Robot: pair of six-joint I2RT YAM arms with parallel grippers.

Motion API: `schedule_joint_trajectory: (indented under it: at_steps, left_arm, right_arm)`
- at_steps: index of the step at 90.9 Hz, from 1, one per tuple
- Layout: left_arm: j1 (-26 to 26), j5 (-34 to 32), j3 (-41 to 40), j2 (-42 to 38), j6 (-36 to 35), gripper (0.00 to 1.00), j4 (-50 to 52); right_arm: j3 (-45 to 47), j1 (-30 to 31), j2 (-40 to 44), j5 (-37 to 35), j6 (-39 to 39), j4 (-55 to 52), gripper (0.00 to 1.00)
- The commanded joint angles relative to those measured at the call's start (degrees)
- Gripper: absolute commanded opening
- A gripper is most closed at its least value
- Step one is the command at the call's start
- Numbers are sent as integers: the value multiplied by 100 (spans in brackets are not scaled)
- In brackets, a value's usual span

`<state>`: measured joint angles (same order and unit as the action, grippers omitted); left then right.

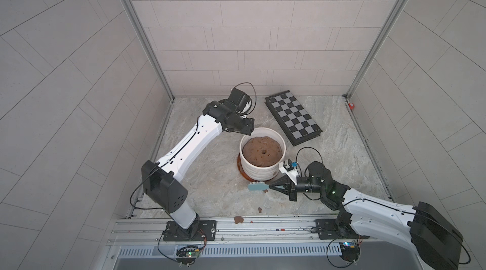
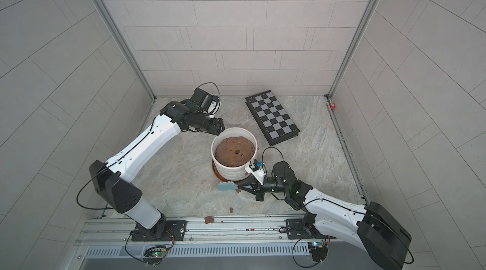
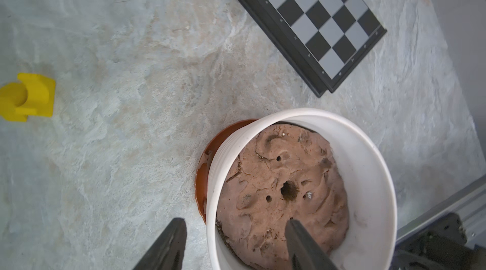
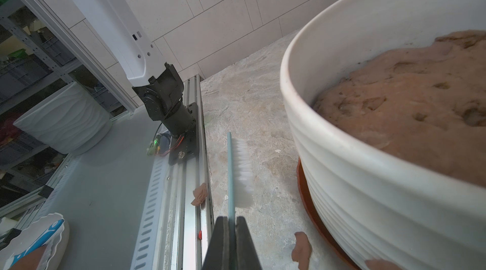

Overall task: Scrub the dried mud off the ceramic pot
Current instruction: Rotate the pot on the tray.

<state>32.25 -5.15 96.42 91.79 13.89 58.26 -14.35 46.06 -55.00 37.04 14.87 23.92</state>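
Observation:
The white ribbed ceramic pot stands mid-table, filled with a brown mass. My left gripper is open at the pot's far-left rim, with one finger outside the wall and one over the brown filling. My right gripper is shut on the handle of a light-blue brush, held just off the pot's near wall, bristles toward it. A patch of dried mud clings low on that wall. Loose mud flakes lie on the table.
An orange-brown saucer sits under the pot. A chessboard lies at the back right. A yellow block rests on the table in the left wrist view. Another mud flake lies on the front rail.

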Motion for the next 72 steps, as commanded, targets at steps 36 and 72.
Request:
schedule_joint_trajectory:
  at_steps: [36,72]
  left_arm:
    - [1466,-1862,-1170,-790,4747,66,449]
    - [1860,-1764,-1630,-469,5589,60,434]
  right_arm:
    - [-246,-130,634,-90,-293,-538,0]
    - [-323,-354,1082,2,-384,-822,0]
